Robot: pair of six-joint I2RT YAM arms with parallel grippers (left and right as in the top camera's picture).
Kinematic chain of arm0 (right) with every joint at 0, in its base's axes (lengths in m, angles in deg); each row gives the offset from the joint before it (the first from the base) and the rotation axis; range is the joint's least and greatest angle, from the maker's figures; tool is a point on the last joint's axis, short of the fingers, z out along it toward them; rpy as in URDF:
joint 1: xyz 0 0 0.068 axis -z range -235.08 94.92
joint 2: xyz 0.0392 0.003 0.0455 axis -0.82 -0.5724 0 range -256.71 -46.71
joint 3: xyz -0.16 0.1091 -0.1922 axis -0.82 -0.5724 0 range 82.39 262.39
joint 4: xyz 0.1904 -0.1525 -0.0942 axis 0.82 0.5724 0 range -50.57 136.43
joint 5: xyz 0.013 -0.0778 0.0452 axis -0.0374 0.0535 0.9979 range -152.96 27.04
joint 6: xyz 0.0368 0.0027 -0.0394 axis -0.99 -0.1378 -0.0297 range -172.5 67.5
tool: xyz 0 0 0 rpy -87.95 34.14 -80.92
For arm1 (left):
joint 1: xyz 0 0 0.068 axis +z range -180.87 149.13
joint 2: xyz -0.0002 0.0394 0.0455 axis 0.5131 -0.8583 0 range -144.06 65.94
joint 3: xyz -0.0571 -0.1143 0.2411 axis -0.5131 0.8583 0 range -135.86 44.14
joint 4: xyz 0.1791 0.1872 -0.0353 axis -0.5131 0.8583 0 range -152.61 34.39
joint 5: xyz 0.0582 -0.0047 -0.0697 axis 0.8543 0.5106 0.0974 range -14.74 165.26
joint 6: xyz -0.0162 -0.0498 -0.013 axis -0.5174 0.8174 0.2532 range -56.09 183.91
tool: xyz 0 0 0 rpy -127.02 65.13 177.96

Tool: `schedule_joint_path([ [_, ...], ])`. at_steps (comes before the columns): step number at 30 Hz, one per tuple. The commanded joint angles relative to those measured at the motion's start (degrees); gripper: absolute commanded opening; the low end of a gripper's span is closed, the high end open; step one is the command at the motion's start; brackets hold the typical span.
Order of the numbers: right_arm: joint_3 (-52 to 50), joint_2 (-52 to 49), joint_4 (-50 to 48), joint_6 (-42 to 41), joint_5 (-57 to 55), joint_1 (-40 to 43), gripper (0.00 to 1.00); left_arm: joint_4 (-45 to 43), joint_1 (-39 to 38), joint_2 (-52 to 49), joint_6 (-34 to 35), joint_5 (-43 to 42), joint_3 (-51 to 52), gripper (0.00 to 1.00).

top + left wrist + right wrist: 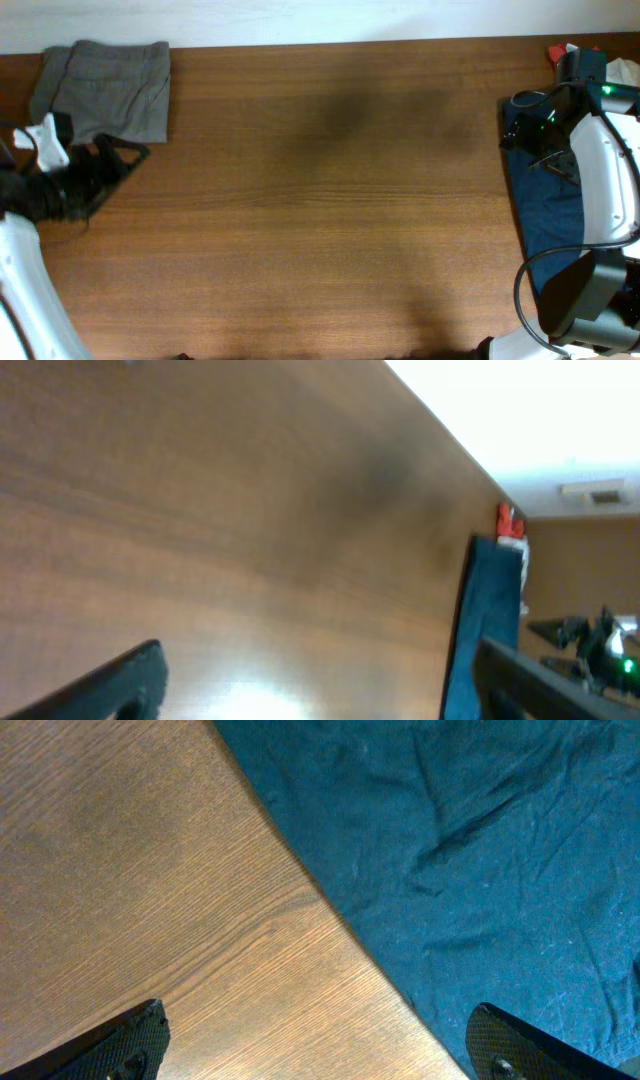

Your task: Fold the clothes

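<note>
At far-left corner, grey shorts (pixel 105 88), navy garment (pixel 542 212) opposite, red object (pixel 558 50) behind

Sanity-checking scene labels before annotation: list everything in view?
shorts: 1, grey, top-left corner of the table in the overhead view, looks folded
navy garment: 1, dark blue, spread at the table's right edge, partly under the right arm
red-white item: 1, top-right corner, too small to identify
table: 1, brown wood
left gripper: 1, black fingers, open, over bare wood beside the shorts
right gripper: 1, black fingers, open, over the navy garment's edge
</note>
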Motion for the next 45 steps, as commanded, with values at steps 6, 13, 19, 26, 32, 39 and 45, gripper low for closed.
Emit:
schedule_joint_path([
  [6,0.3,0.0,0.2,-0.5,-0.9,0.3,0.98,20.1,0.0,7.2,-2.4,17.1,0.3,0.99],
  [13,0.3,0.0,0.2,-0.5,-0.9,0.3,0.98,21.1,-1.5,18.6,-2.4,17.7,9.3,0.99],
  [19,0.3,0.0,0.2,-0.5,-0.9,0.3,0.98,21.1,-1.8,28.2,-2.4,17.7,14.5,0.99],
  [26,0.3,0.0,0.2,-0.5,-0.9,0.3,0.98,14.7,-1.8,32.3,-9.2,16.1,14.5,0.99],
  [32,0.3,0.0,0.2,-0.5,-0.9,0.3,0.98,2.7,-2.5,37.6,-22.2,1.0,17.7,0.99],
  [39,0.3,0.0,0.2,-0.5,-0.9,0.3,0.98,-26.8,-18.4,50.4,-22.1,0.9,38.3,0.99],
  [45,0.3,0.0,0.2,-0.5,-0.9,0.3,0.98,-53.2,-28.3,61.5,-17.9,3.5,56.8,0.99],
])
